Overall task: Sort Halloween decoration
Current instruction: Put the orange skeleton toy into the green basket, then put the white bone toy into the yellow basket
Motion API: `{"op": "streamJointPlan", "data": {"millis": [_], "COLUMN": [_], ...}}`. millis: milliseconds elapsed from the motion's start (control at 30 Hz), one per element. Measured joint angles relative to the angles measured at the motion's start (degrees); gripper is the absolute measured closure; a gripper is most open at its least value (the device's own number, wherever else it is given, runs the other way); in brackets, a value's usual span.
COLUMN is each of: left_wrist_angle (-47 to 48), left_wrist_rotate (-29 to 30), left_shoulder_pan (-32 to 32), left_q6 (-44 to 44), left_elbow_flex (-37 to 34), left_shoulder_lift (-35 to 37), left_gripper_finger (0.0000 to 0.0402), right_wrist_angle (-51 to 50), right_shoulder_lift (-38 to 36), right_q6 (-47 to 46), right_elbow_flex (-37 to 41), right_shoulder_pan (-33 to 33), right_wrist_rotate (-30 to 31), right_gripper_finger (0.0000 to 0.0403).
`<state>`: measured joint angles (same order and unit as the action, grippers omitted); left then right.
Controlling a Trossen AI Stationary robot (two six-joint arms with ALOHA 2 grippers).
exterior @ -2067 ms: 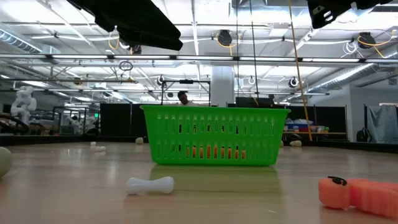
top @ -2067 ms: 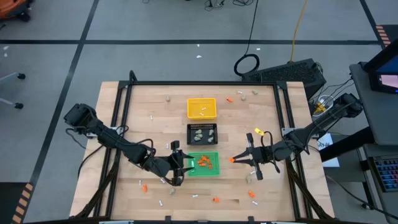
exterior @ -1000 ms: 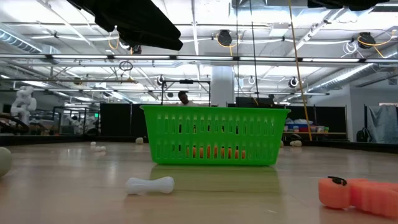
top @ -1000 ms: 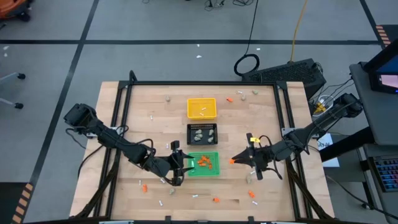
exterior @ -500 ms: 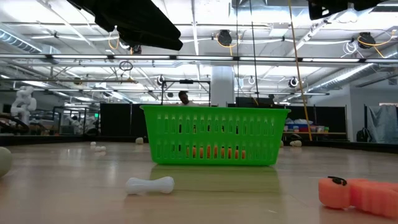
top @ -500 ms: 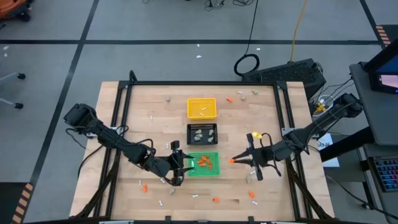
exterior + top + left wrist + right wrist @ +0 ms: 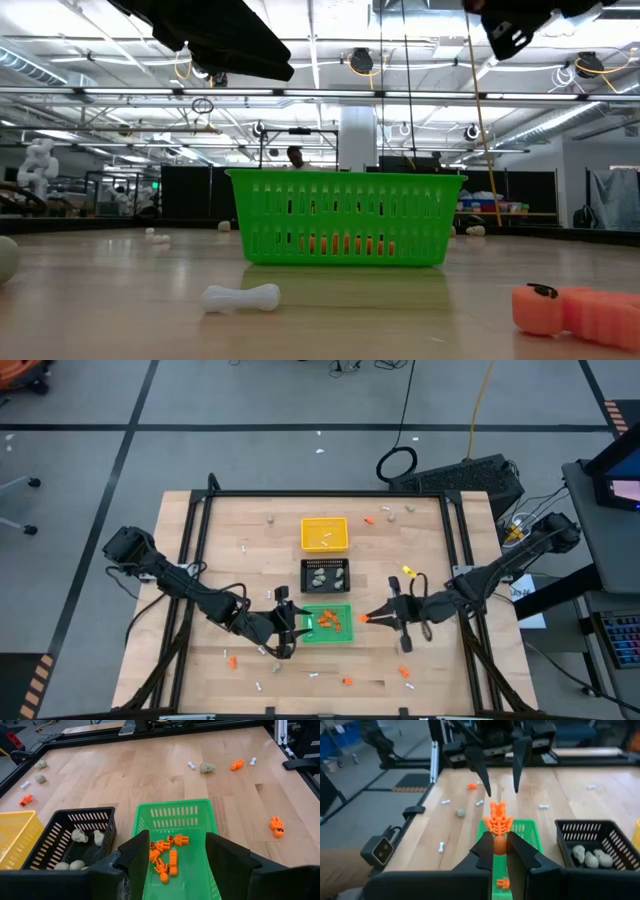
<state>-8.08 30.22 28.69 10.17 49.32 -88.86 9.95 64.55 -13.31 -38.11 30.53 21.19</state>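
The right gripper (image 7: 366, 618) was clamped shut on an orange skeleton (image 7: 498, 822), holding it by the skull end with the ribs sticking out past the fingertips, just off the right edge of the green tray (image 7: 343, 637). In the right wrist view the little figure hung above the far end of that tray. The left gripper (image 7: 297, 627) hovered at the tray's opposite edge, its fingers (image 7: 138, 854) partly open and holding nothing, one on each side of the tray as its own camera saw it. Inside the green tray lay a small heap of orange skeletons (image 7: 165, 852). Just beyond it on the counter (image 7: 230, 575) stood a black tray (image 7: 326, 574) with a few beige-grey skulls (image 7: 79, 835) in it, and past that a yellow tray (image 7: 324, 533) with some thin white bones (image 7: 322, 540). Loose pieces were scattered over the counter: an orange bit (image 7: 348, 681) and a white bone (image 7: 313, 675) near the front edge, another orange piece (image 7: 230, 660) at the front left, a grey skull (image 7: 269, 518) towards the back left, and an orange bit (image 7: 369, 520) at the back right. From table height, a white bone (image 7: 241, 297) and an orange piece (image 7: 575, 312) lay in front of the green tray.
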Motion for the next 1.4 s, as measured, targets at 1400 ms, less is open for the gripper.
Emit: {"op": "streamJointPlan", "data": {"millis": [1400], "left_wrist_angle": [2.5], "left_wrist_rotate": [14.1], "left_shoulder_pan": [11.6], "left_q6": [16.6], "left_elbow_flex": [0.0], "left_shoulder_lift": [0.0], "left_gripper_finger": [0.0208], "right_wrist_angle": [-43.0], "right_shoulder_lift": [32.0], "right_q6": [-16.5], "right_elbow_flex": [-34.2], "right_shoulder_pan": [-6.7], "right_wrist_rotate": [-8.0], "right_gripper_finger": [0.0244]}}
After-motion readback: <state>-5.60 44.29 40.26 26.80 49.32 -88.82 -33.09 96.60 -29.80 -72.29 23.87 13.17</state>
